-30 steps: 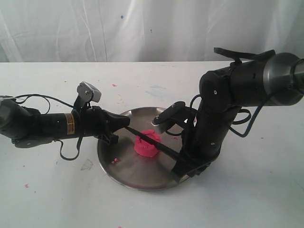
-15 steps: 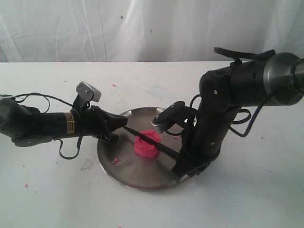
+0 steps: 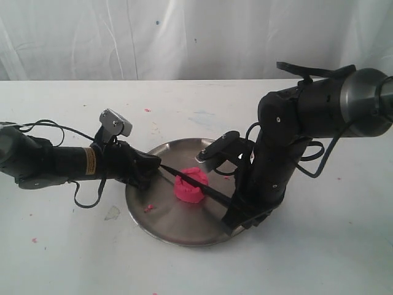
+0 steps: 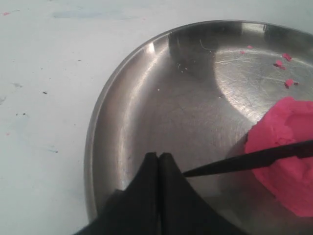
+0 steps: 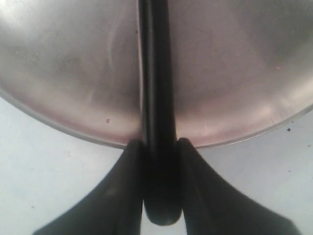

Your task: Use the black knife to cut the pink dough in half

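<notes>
My pincer (image 5: 159, 144) is clamped on the black knife (image 5: 156, 73) at its handle, one finger pressed to each side, the rounded butt end showing between them. The knife runs straight out over the steel plate (image 5: 73, 63), crossing its rim. White table (image 5: 54, 196) lies under my fingers.

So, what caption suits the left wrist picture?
Shut left gripper by the black knife tip; its blade crosses the pink dough on a steel plate.

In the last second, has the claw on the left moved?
Yes. The left gripper has dipped slightly in the exterior view, lower against the plate, whose left rim stayed put.
</notes>
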`<state>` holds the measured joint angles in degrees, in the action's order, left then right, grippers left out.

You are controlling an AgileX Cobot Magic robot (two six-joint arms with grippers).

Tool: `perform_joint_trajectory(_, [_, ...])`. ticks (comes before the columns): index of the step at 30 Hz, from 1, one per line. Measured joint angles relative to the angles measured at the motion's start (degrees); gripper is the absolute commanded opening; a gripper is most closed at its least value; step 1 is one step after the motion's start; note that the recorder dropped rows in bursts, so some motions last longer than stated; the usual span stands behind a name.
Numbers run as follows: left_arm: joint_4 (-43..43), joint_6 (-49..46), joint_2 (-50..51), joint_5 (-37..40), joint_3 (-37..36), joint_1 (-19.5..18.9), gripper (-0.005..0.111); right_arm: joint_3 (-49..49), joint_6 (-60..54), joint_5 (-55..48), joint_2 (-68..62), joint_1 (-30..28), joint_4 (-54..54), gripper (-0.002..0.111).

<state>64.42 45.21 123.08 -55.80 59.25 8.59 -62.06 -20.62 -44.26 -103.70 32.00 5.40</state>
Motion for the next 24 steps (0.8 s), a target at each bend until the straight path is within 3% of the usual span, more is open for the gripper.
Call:
perform_joint_trajectory(13, [-1.28, -5.05, -4.28, -6.45, -0.12, -0.80, 0.000, 0.00, 0.33, -0.13, 0.00, 0.00, 0.93, 0.000])
perform_joint_trajectory(21, [0.00, -7.72, -4.54, 8.40, -0.20, -0.58, 0.000, 0.00, 0.39, 0.55, 0.00, 0.00, 2.03, 0.000])
perform_joint_trajectory(24, [-0.15, -8.46, -4.64, 8.39, -0.20, -0.48, 0.000, 0.00, 0.39, 0.57, 0.00, 0.00, 2.16, 0.000])
